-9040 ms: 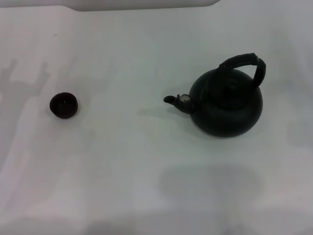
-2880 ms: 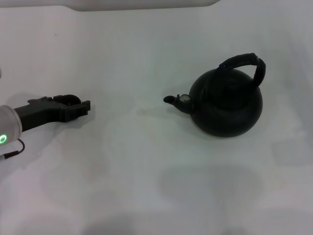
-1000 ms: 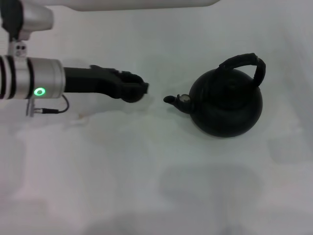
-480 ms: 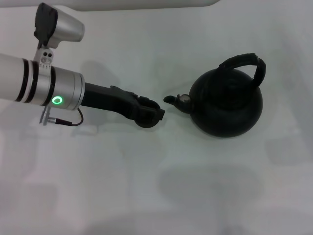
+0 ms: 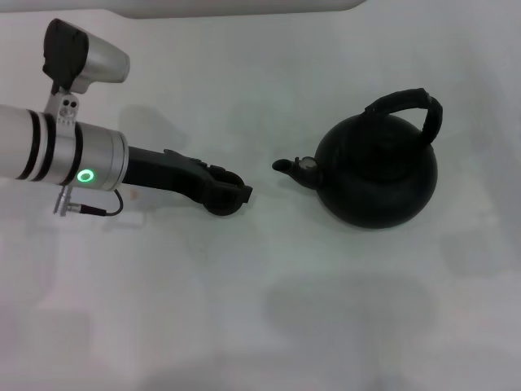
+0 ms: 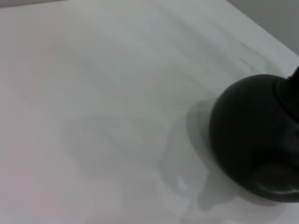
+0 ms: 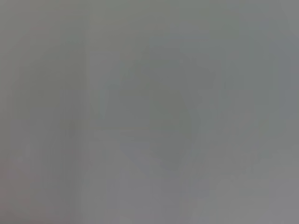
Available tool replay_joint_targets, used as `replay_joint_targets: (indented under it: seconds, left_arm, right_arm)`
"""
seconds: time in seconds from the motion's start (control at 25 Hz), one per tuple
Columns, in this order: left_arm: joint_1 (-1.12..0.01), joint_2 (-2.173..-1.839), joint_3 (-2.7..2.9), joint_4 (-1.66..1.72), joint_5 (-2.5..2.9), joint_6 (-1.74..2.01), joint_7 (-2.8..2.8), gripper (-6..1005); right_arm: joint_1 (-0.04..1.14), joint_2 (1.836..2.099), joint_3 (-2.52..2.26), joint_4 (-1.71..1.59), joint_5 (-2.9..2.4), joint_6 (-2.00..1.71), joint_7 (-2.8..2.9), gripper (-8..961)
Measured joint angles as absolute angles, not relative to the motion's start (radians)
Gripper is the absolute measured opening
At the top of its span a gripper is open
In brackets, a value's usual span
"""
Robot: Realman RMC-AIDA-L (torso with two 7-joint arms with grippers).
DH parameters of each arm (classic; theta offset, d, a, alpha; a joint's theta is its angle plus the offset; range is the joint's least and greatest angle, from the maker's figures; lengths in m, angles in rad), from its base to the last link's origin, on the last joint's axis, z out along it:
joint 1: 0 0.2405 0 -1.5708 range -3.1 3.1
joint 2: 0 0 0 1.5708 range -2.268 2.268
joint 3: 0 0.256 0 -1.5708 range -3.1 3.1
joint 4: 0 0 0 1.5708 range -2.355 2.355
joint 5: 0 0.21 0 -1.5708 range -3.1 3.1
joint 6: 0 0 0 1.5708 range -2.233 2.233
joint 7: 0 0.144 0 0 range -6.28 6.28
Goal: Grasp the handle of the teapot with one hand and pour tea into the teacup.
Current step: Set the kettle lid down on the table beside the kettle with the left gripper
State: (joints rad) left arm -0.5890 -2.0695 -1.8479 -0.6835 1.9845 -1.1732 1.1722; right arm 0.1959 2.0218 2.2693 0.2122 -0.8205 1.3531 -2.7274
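The left claw (image 5: 226,194) reaches in over the white worktop (image 5: 244,309) from the left, its dark fingers pinching the teacup (image 5: 220,201) — a small dark bowl showing between and below the fingertips. From the head view alone it is hard to tell whether the cup rests on the worktop or hangs just above it. It sits near the spout (image 5: 286,165), a short gap of bare worktop between them.

To the right stands the teapot (image 5: 376,175), upright, its silvery-tipped spout aimed left at the cup and its handle (image 5: 409,107) arching untouched over the top. The left wrist view shows only a rounded dark body (image 6: 254,140) on the pale surface, most likely the pot. The right claw appears in no view — its wrist camera gives a featureless grey, and whether its fingers are spread or closed cannot be told.

The risks, as a judgement: the cup is tiny and light, so a grip let go off-level could tip it or drag it along as the fingers pull back. Left too far from the spout or out of line with it, the cup would miss the stream. With the left arm lingering this close, the right arm coming for the handle could collide with it.
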Motion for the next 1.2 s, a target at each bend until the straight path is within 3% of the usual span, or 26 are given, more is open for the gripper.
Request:
replay_joint_targets:
  seconds: [1.2]
  left_arm:
    - [-0.599, -2.074, -1.843, -0.678, 1.982, -1.086, 1.185, 683]
  right_arm:
    - [0.205, 2.02, 2.269, 0.219, -0.814, 1.343, -2.742, 781]
